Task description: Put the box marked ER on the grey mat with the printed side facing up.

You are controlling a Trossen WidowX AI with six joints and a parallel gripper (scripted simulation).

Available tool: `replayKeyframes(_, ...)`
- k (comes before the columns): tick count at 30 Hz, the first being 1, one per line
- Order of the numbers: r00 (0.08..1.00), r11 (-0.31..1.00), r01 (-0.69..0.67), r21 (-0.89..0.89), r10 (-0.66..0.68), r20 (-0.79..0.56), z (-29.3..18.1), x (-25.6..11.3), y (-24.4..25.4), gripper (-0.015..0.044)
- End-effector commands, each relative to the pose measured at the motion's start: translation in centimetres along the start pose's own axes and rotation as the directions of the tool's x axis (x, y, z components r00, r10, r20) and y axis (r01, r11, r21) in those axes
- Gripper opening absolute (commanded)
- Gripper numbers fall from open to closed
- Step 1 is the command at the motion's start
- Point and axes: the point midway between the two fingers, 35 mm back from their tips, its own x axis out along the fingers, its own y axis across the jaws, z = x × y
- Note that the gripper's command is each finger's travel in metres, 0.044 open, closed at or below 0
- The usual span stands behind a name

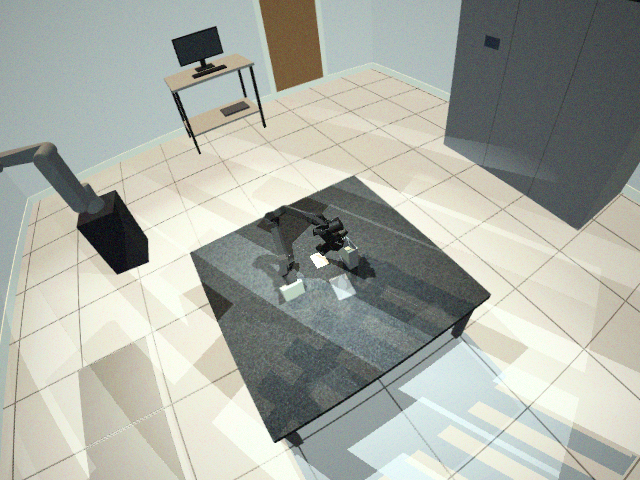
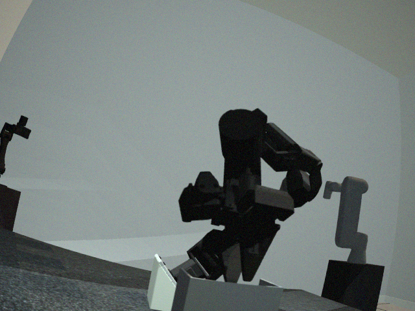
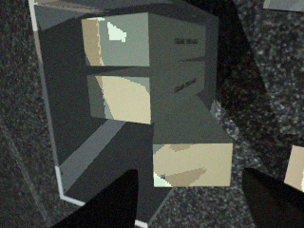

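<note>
Gripper [image 1: 330, 250] [image 2: 240, 280] [image 3: 189, 177] partly open, nothing gripped, fingers flanking nearest box [image 3: 192, 164]. ER among three boxes in bin [image 1: 351, 259] [image 2: 234, 296] [image 3: 46, 114]; can't tell which. Risks: unread code, wrong pick; off-centre descent, fingertip striking bin rim or toppling box.

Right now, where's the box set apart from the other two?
Wrist view: the lone box is right of lower centre, below the other two boxes, and appears between the open fingers.

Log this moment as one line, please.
tool: open | position: over bin | between fingertips in wrist view: nearest box, not gripped | codes: unreadable
</note>
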Motion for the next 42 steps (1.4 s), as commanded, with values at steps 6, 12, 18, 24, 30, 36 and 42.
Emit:
replayKeyframes(6, 1.0, 1.0, 0.006, 0.003, -0.006, -0.001, -0.1, 1.5, -0.2, 0.0243)
replayKeyframes(12, 1.0, 1.0, 0.005, 0.003, -0.005, -0.003, -0.1, 2.1, -0.2, 0.0243)
replayKeyframes(18, 1.0, 1.0, 0.002, 0.0, -0.002, -0.001, -0.1, 1.8, -0.1, 0.021)
replayKeyframes(24, 1.0, 1.0, 0.002, 0.0, -0.002, -0.001, -0.1, 1.8, -0.1, 0.017)
replayKeyframes(30, 1.0, 1.0, 0.002, 0.0, -0.002, -0.001, -0.1, 1.8, -0.1, 0.0159)
replayKeyframes(36, 1.0, 1.0, 0.002, 0.0, -0.002, -0.001, -0.1, 1.6, -0.1, 0.0159)
replayKeyframes(42, 1.0, 1.0, 0.004, 0.001, -0.004, 0.001, 0.0, 0.7, -0.1, 0.0159)
